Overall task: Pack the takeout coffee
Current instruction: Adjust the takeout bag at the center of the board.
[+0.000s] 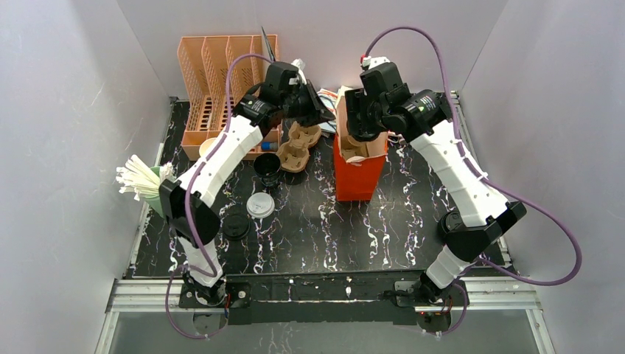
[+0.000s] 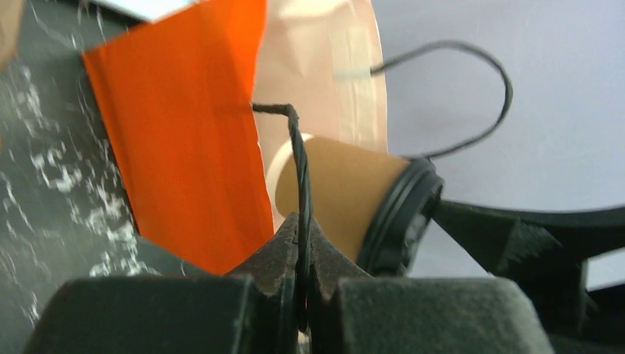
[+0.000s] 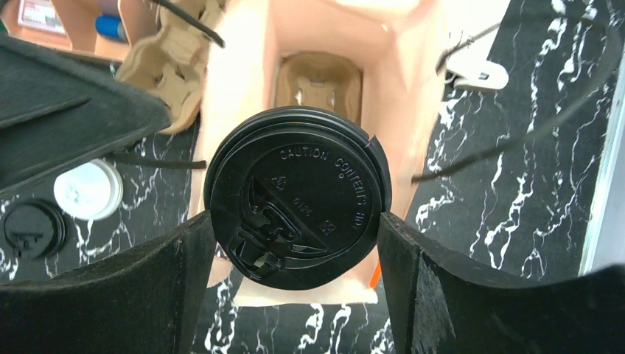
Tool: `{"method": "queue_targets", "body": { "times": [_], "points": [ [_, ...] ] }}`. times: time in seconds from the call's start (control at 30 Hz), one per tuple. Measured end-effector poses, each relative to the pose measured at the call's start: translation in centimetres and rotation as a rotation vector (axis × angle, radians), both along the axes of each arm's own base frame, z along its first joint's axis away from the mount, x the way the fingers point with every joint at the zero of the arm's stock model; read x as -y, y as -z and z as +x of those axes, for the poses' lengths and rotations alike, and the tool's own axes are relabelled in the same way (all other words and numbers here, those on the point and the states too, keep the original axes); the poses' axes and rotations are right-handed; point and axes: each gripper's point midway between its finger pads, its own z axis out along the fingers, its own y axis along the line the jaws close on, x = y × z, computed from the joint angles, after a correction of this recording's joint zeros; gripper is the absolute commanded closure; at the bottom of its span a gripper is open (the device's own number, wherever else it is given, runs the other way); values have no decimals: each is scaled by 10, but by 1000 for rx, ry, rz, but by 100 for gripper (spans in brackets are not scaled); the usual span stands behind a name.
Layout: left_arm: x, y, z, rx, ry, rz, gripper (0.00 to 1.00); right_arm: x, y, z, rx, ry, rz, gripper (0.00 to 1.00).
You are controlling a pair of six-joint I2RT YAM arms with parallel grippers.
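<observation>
The takeout coffee is a brown kraft cup (image 2: 335, 193) with a black lid (image 3: 295, 195). My right gripper (image 3: 295, 236) is shut on it at the lid's rim and holds it over the open mouth of the orange paper bag (image 1: 359, 173). A cardboard carrier (image 3: 318, 80) lies at the bottom of the bag. My left gripper (image 2: 303, 225) is shut on the bag's black cord handle (image 2: 301, 158) and holds it to the left of the bag's mouth. In the top view the left gripper (image 1: 317, 109) and the right gripper (image 1: 362, 127) are close together above the bag.
A second cardboard carrier (image 1: 301, 144) lies left of the bag. A black paper cup (image 1: 267, 168), a white lid (image 1: 260, 204) and a black lid (image 1: 236, 226) sit further left. An orange rack (image 1: 214, 81) stands at the back left, with white sticks (image 1: 140, 179) at the left edge.
</observation>
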Motion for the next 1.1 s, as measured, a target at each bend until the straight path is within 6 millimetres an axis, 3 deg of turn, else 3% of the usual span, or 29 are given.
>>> {"method": "queue_targets", "body": {
  "times": [0.23,0.4,0.47,0.57,0.67,0.87,1.0,1.1],
  "points": [
    [-18,1,-56,-148,2,-28,96,2,21,-31,-154,-46,-9,83],
    [-28,-10,-77,-165,19,-19,49,4,29,-51,-248,-73,-11,83],
    [-33,-9,-83,-176,26,8,38,4,28,-56,-266,-84,-7,83],
    [-46,-7,-88,-184,22,67,31,3,29,-60,-283,-95,-2,82],
    [-65,-13,-81,-163,3,94,31,2,30,-61,-289,-98,-2,82],
    [-115,-15,-48,-89,-46,180,32,0,31,-59,-284,-105,0,83],
    [-103,-5,-33,2,96,237,30,-4,39,-53,-299,-106,-14,83],
    [-89,12,-14,38,194,264,15,-8,44,-48,-302,-108,-18,83]
  ]
}}
